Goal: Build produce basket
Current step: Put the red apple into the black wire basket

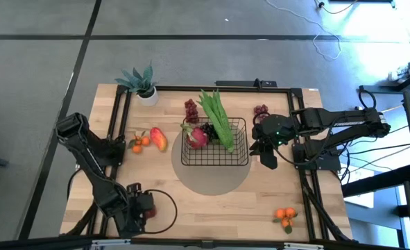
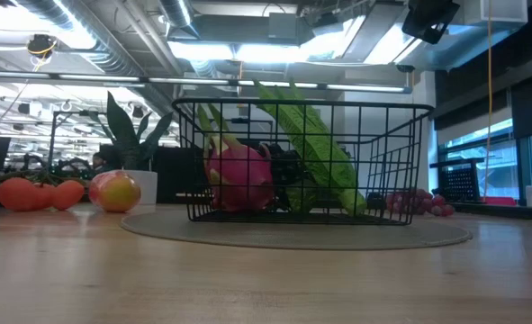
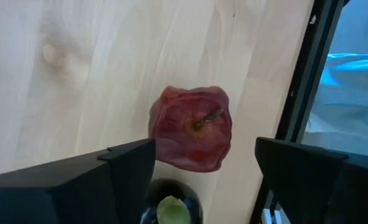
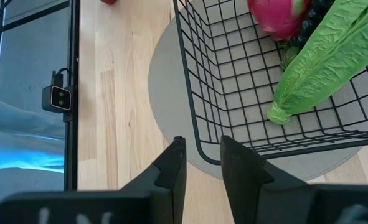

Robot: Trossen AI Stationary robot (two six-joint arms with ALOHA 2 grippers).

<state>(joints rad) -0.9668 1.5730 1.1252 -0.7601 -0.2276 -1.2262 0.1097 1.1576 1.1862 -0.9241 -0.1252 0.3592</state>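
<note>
Red apple (image 3: 193,127) sits right under the left end effector (image 3: 202,168), fingers spread, empty, at the worktop (image 1: 211,201) near corner by the frame rail. Basket (image 1: 215,158) mid-worktop w/ dragon fruit (image 1: 196,136) & green pods (image 1: 218,118) inside. Right end effector (image 1: 268,156) beside basket, fingers nearly together, empty. Risk: apple rolls off edge if nudged. Open room btwn apple & basket.

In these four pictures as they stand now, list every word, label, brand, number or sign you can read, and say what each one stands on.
There is no text that can be read in any view.
The basket, the dragon fruit and the green pods carry no labels.
The small dark device on the table's frame shows marks, not readable as letters.
The red fruit under the left gripper has no sticker.
</note>
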